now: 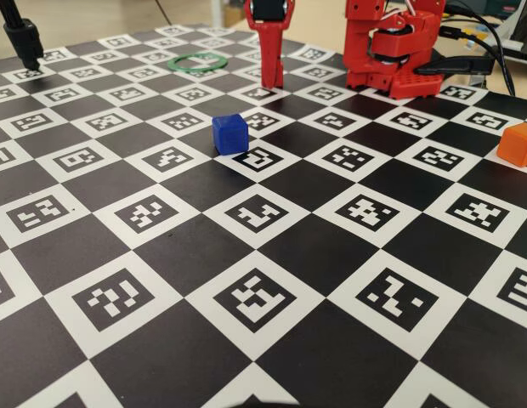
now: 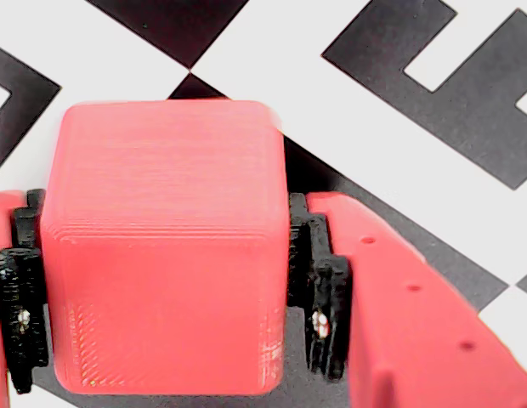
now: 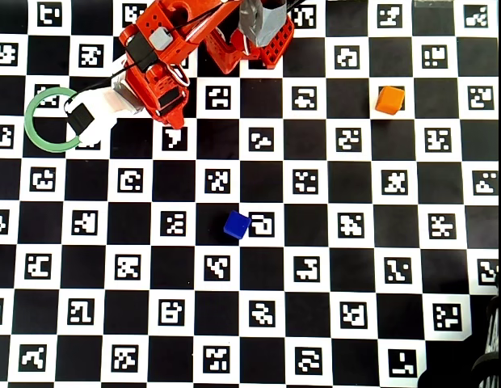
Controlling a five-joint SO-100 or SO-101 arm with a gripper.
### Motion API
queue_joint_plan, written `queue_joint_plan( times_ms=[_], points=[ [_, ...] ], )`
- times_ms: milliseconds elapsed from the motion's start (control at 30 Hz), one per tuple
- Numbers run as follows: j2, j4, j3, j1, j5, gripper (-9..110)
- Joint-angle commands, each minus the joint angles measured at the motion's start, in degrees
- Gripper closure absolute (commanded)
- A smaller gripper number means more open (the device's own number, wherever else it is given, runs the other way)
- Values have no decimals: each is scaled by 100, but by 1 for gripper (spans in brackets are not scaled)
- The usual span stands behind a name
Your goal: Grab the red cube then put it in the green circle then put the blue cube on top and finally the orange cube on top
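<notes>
The red cube (image 2: 161, 246) fills the wrist view, clamped between the black pads (image 2: 319, 297) of my gripper (image 2: 166, 289), low over the checkered marker board. In the fixed view my gripper (image 1: 270, 78) points straight down at the far middle of the board, right of the green circle (image 1: 171, 62); the cube is hidden between its fingers. In the overhead view my gripper (image 3: 171, 120) is right of the green circle (image 3: 27, 121). The blue cube (image 1: 230, 133) (image 3: 237, 225) sits mid-board. The orange cube (image 1: 518, 143) (image 3: 389, 99) sits at the right.
The red arm base (image 1: 391, 51) (image 3: 250, 32) stands at the board's far edge. A black stand (image 1: 24, 38) is at the far left of the fixed view. Dark cables (image 3: 486, 368) lie at the overhead view's bottom right corner.
</notes>
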Motion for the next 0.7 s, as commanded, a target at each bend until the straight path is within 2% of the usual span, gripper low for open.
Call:
queue_joint_plan(
  times_ms=[0,400,667],
  points=[
    [53,-35,-26,18,-26,85],
    [70,97,-44,18,-149,88],
    [185,1547,-1204,-396,501,91]
  ],
)
